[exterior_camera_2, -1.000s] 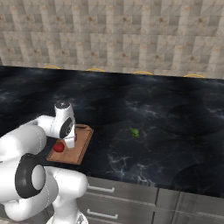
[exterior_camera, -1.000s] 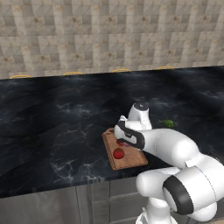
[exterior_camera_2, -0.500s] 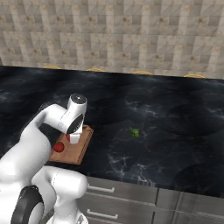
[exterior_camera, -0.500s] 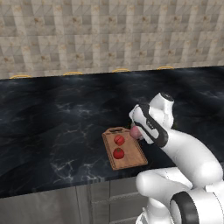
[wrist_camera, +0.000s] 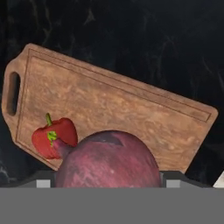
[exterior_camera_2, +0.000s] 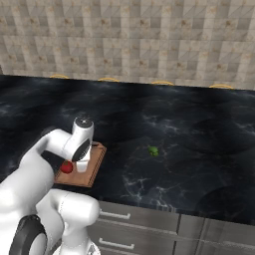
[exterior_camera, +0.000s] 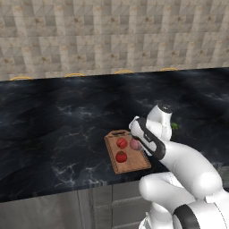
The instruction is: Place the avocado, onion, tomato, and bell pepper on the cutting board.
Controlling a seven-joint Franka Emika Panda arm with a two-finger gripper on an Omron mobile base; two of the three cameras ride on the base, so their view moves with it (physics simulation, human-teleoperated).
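End effector grips onion above cutting board. Bell pepper and tomato lie on board; avocado on tabletop, well right.

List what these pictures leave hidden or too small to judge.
- Gripper, hand view: the onion covers the fingertips, so contact can't be judged.
- Cutting board, right base view: the arm covers part of it.
- Avocado, right base view: too small for detail; left base view: partly behind the arm.
- Tomato, left base view: too small to tell from the pepper.
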